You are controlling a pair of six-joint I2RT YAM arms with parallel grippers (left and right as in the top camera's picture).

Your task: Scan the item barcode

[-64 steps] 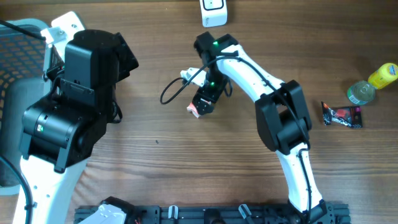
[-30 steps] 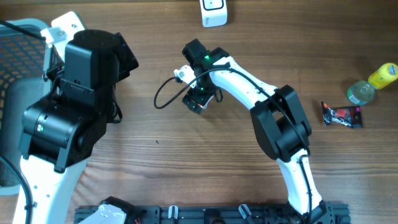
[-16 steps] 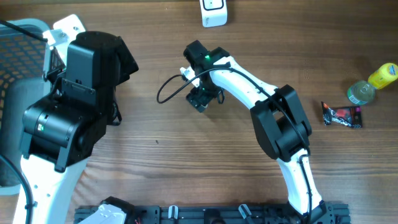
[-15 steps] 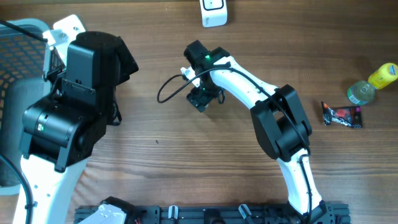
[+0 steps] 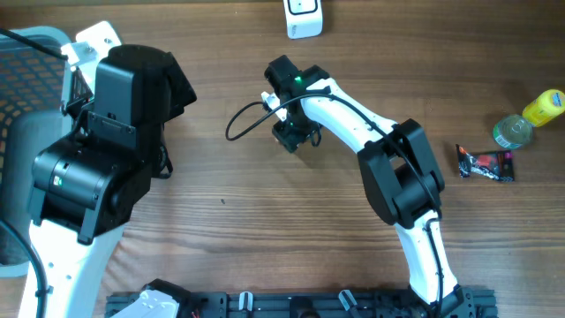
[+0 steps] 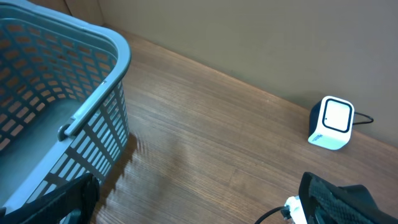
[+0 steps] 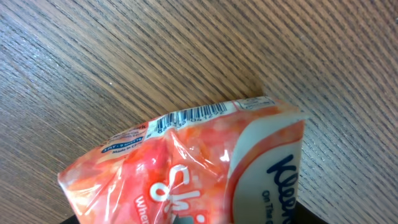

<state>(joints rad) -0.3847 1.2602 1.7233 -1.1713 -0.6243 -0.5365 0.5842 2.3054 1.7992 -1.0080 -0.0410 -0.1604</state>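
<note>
An orange and white tissue pack [image 7: 186, 168] lies on the wooden table and fills the lower half of the right wrist view. Its barcode [image 7: 189, 115] runs along the far edge, facing up. My right gripper [image 7: 193, 219] is shut on the pack, with only dark slivers of its fingers showing at the bottom corners. From overhead the right gripper [image 5: 290, 135] covers the pack. The white cube scanner [image 5: 304, 18] [image 6: 333, 122] stands at the table's far edge. My left gripper [image 6: 205, 211] hangs open and empty near the basket.
A blue-grey mesh basket [image 6: 74, 81] [image 5: 22, 79] stands at the far left. A bottle with a yellow cap [image 5: 530, 119] and a dark snack packet [image 5: 484, 164] lie at the right. A black cable loop [image 5: 243, 124] hangs off the right wrist.
The right gripper has closed onto the tissue pack and shifted slightly toward the scanner. The left arm has not moved.
</note>
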